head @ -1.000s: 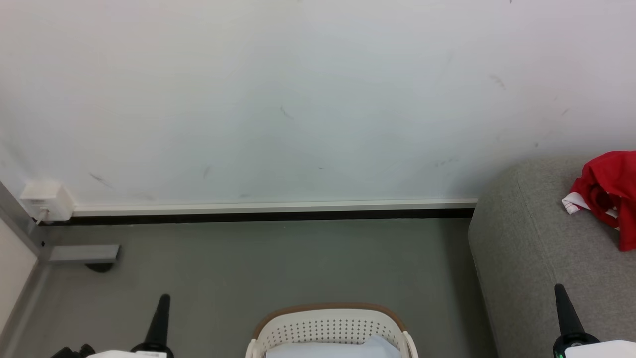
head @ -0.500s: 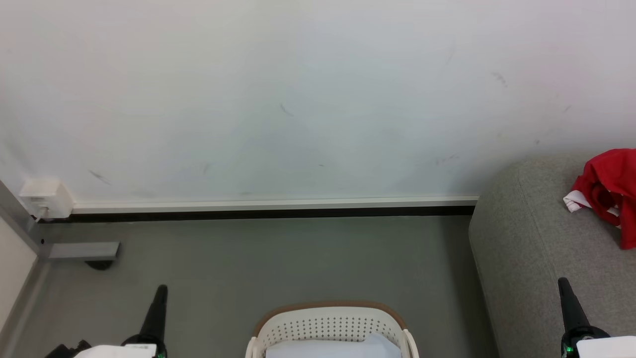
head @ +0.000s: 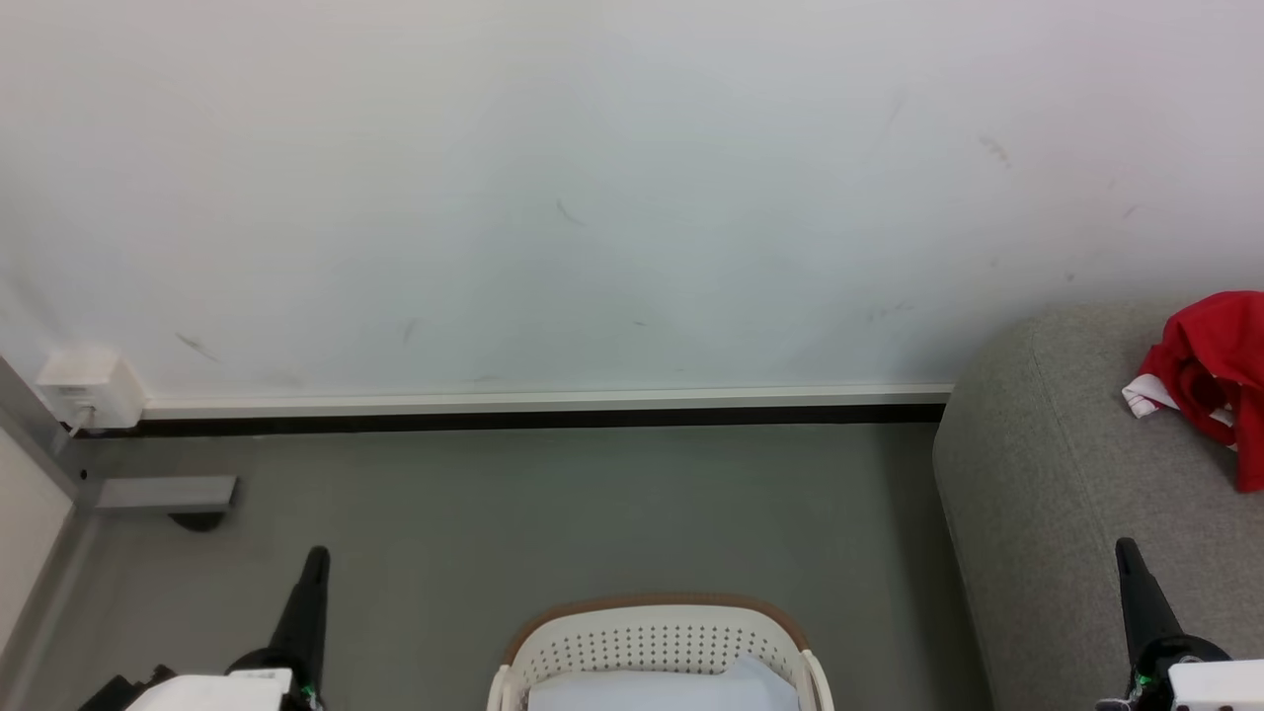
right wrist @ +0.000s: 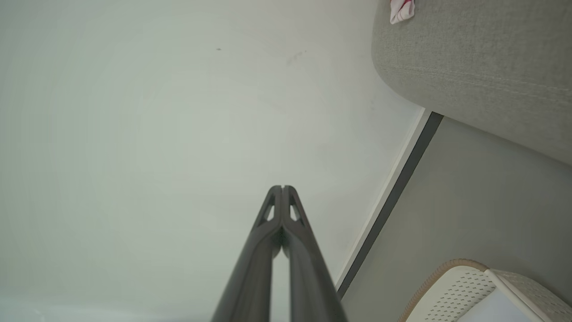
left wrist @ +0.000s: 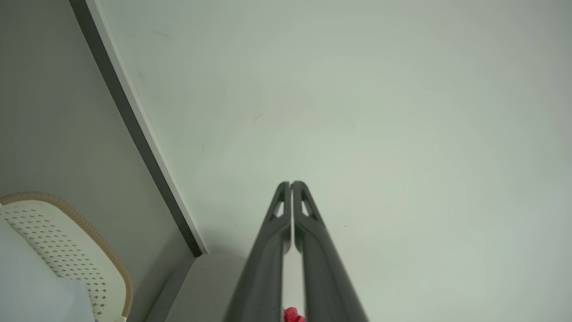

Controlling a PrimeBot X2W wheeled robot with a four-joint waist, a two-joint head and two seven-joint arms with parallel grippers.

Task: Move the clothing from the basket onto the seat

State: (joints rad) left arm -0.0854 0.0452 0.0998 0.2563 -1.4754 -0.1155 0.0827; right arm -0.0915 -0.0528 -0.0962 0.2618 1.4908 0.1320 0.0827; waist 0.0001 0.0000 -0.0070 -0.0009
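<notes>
Far right on the seat (head: 1047, 494): red clothing (head: 1210, 375) with white trim, bunched, cut by the frame edge. Low at centre: the basket (head: 652, 642), brown-rimmed, holding pale cloth (head: 662, 693). Between basket and seat, a strip of open floor (head: 879, 553); wider floor up to the wall (head: 592, 197). Left gripper (left wrist: 291, 184) and right gripper (right wrist: 283, 188): fingertips pressed together, gripping nothing, touching nothing.

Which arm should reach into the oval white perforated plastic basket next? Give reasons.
Probably left: the left end effector, shut, lies closer to the oval white perforated basket; the right end effector, also shut, sits by the grey woven-fabric sofa.
</notes>
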